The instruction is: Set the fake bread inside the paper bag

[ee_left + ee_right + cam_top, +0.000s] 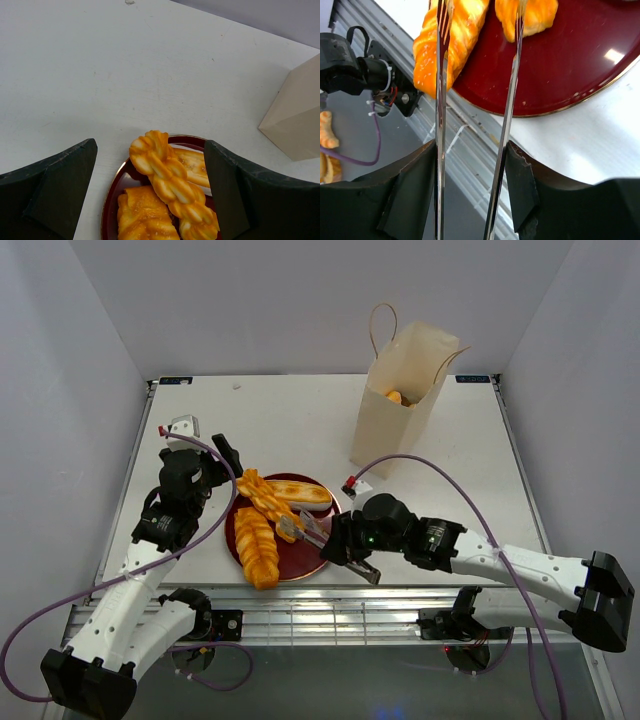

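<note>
The paper bag [400, 400] stands at the back right of the table, with one orange bread piece [396, 397] showing in its open mouth. On the dark red plate [318, 558] lie a braided loaf [265, 498], a pale long roll [302, 492] and a flat golden pastry [257, 550]. My left gripper [226, 454] is open and empty above the plate's far left edge. In its wrist view the braided loaf [172, 185] lies between its fingers [65, 185]. My right gripper [342, 546] holds metal tongs [305, 530]. The tong arms [440, 125] reach over the pastries [450, 40] and are spread apart.
The plate [570, 60] sits close to the table's near edge, where the metal rail [465, 150] begins. A purple cable [440, 465] arches over the table beside the bag. The bag's corner [297, 120] shows at the right of the left wrist view.
</note>
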Controlling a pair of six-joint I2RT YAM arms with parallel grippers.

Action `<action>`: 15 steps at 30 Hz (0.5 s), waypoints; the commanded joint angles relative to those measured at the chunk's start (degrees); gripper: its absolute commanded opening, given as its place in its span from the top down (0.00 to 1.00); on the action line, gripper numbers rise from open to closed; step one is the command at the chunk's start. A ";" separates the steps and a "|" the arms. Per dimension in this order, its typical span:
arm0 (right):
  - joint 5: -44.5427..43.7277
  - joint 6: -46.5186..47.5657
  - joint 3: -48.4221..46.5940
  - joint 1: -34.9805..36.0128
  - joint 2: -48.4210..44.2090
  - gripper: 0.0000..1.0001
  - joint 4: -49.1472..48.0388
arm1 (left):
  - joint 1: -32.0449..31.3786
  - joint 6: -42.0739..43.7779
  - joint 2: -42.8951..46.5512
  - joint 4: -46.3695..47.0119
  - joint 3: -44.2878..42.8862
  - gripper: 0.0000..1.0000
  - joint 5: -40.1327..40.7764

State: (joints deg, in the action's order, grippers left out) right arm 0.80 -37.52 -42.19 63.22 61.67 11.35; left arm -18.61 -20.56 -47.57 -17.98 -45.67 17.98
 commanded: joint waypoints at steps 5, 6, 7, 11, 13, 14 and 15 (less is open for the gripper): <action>2.80 -8.71 2.64 2.08 0.55 0.40 -8.35 | -0.29 0.25 -0.42 -0.04 -0.12 0.02 0.22; 3.50 -9.32 2.73 2.43 0.99 0.39 -9.06 | -0.29 0.25 -0.42 -0.04 -0.12 0.02 0.22; 3.77 -9.68 2.73 2.78 1.43 0.38 -9.59 | -0.29 0.25 -0.50 0.05 -0.12 0.02 0.22; 4.48 -10.47 2.56 4.71 3.54 0.37 -10.65 | -0.29 0.25 -0.50 0.05 -0.03 0.02 0.04; 4.39 -10.91 2.47 5.07 4.16 0.37 -11.26 | -0.29 0.25 -0.42 -0.04 -0.12 0.02 0.04; 4.39 -11.00 2.56 5.42 4.68 0.37 -12.40 | -0.29 0.25 -0.50 -0.04 -0.12 0.02 0.04; 4.74 -11.09 2.64 5.60 5.04 0.37 -13.11 | -0.29 0.25 -0.42 -0.04 -0.12 0.02 0.04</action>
State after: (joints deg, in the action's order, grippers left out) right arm 4.71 -47.00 -39.53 67.96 66.15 3.90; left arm -18.61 -20.56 -48.31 -17.98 -45.67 17.98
